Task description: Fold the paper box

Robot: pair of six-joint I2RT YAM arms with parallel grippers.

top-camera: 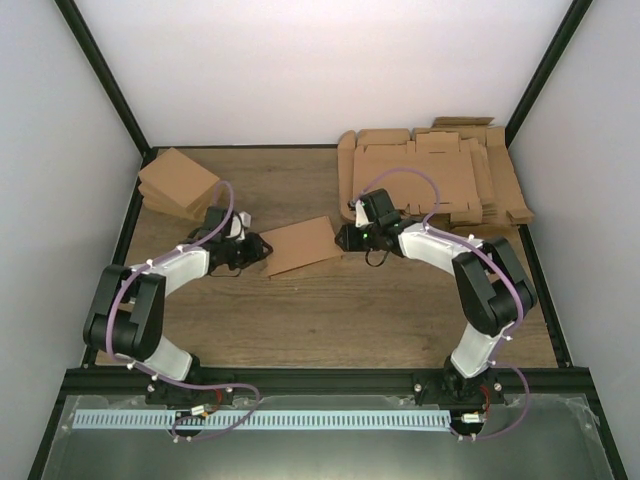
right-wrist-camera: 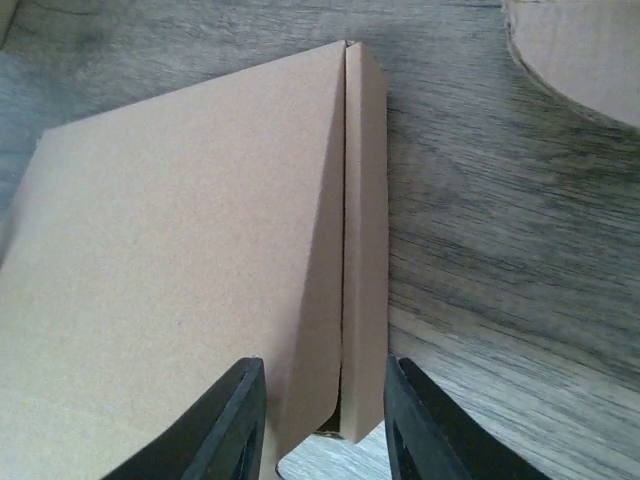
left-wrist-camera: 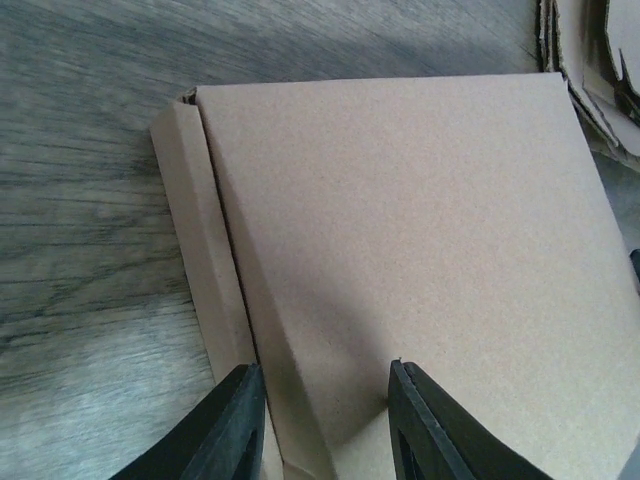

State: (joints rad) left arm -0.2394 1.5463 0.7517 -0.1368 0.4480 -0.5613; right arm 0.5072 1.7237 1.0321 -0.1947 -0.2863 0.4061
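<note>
left gripper (left-wrist-camera: 320, 365) fingers partway apart straddling the paper box (top-camera: 300, 245) at its left end, right gripper (right-wrist-camera: 321, 360) likewise at the right end, can't tell if either's really pinching, box lying mid table (top-camera: 300, 320), cardboard sheet stack (top-camera: 440, 175) back right

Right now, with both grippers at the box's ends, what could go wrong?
The right gripper straddles the side wall of the paper box, where a seam gapes beside the lid; the wall may spring open.
With the left gripper at the opposite end, uneven pushing could slide or skew the box.
The right arm could nudge the pile of flat cardboard sheets close behind it.
</note>
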